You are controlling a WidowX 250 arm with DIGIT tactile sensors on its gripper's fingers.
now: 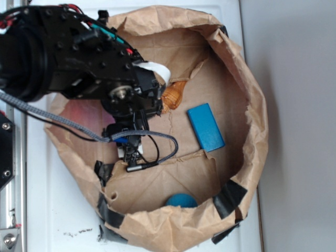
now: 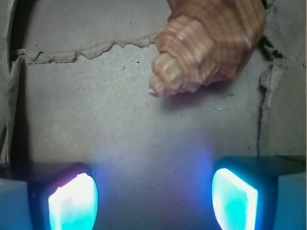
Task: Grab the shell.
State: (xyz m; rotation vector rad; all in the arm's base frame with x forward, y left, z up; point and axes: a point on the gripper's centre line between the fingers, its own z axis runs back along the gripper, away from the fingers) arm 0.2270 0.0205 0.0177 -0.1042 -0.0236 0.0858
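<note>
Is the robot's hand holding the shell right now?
No. In the wrist view the hand is open with bare cardboard between its fingers, and the shell lies ahead of it, untouched.

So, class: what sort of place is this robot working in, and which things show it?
Probably a makeshift lab test bin: a taped brown paper tub on a white bench, holding unrelated props, namely a ridged tan spiral shell, a flat blue rectangular block and a teal ball.
</note>
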